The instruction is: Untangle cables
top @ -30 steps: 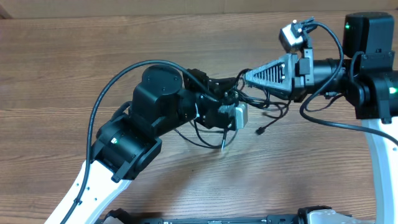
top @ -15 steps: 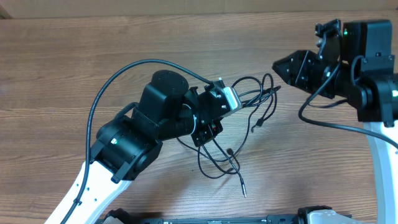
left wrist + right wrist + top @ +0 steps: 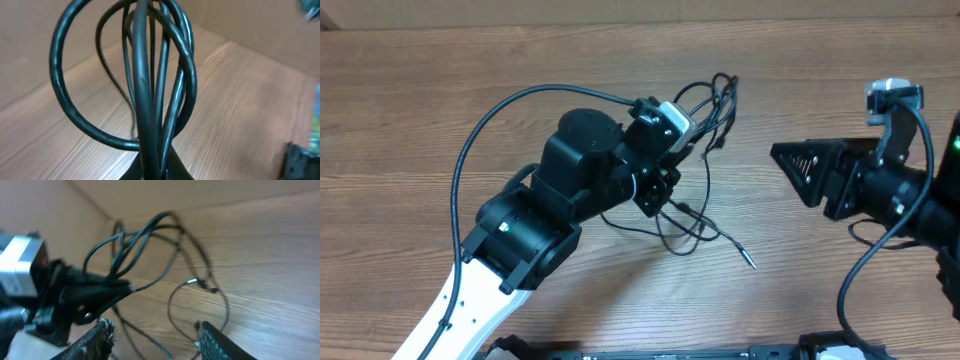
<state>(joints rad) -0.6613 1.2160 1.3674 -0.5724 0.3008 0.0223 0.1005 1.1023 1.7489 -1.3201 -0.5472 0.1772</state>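
**Left arm holds the bundle aloft; right jaws stand empty**

- Left gripper [image 3: 120,286]: clamped tight on the cables [image 3: 145,105], several strands pinched together at one spot. Judged purpose is to anchor the bunch so that a pull from the other side can draw a strand free.
- From the pinch, loops rise and fan toward 1 o'clock in the overhead view, off the table [image 3: 440,90]. Lifting them likely lets the slack hang apart and shows which strand crosses which.
- Below the pinch, loose strands trail toward 5 o'clock and hang above the wood. One silver-tipped plug [image 3: 750,265] hangs at the far end, clear of the knot.
- Right gripper [image 3: 785,158]: sits at 3 o'clock of the bundle, well apart, fingers pointing at it. Jaws are parted about halfway with nothing between them; the wrist view shows bare wood and a cable loop beyond them.
- Judgement: untangling is partway, with the strands crossed at the pinch
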